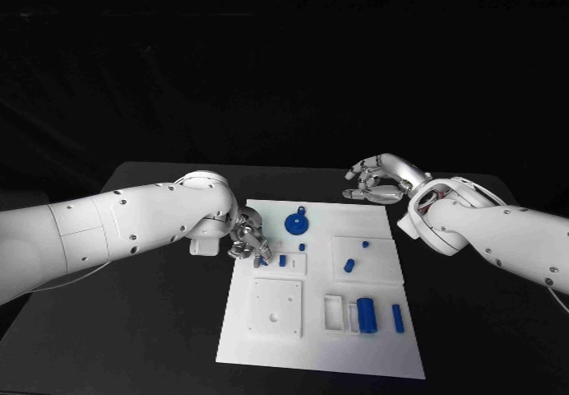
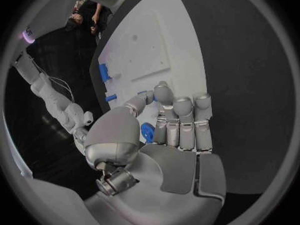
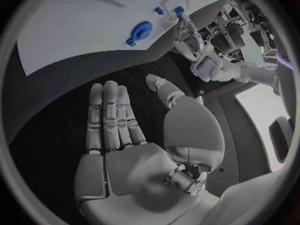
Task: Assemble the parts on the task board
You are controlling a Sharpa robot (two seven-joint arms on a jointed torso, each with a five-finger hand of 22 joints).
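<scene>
Under the left hand (image 1: 247,239), a blue part (image 1: 259,261).

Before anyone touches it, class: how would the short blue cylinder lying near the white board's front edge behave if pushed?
The short blue cylinder lies on its side, so it would probably roll. It looks like small rigid plastic, likely light. The neighbouring white block might stop it.

White rectangular task board (image 1: 356,350): 1. Small blue plastic parts: about 8 visible, largest a thick cylinder (image 1: 297,222). Silver hands: 2.

Right hand (image 3: 134,152) with fingers (image 3: 109,117) spread over black table (image 3: 56,100), task board (image 3: 87,25) beyond (round blue part (image 3: 140,32) on it)
</scene>
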